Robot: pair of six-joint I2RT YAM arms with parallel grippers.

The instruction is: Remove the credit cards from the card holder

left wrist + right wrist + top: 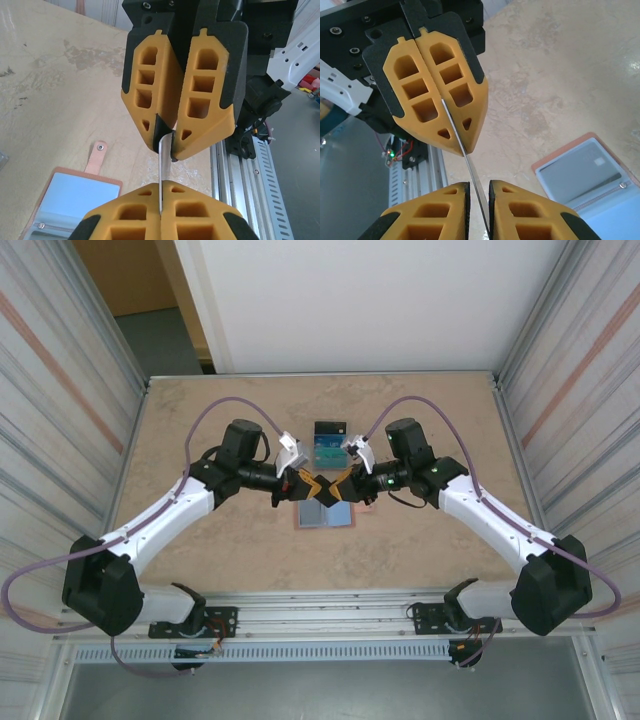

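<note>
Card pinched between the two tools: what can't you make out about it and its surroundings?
- The card: edge-on in both wrist views; from above, it is a small dark diamond between the left tool and right tool, so its print is unknown.
- The card holder: the tools overlap it from above and frame edges crop it in the wrist views, so whether cards remain inside is uncertain.
- The card pile beyond: too small to count.
</note>
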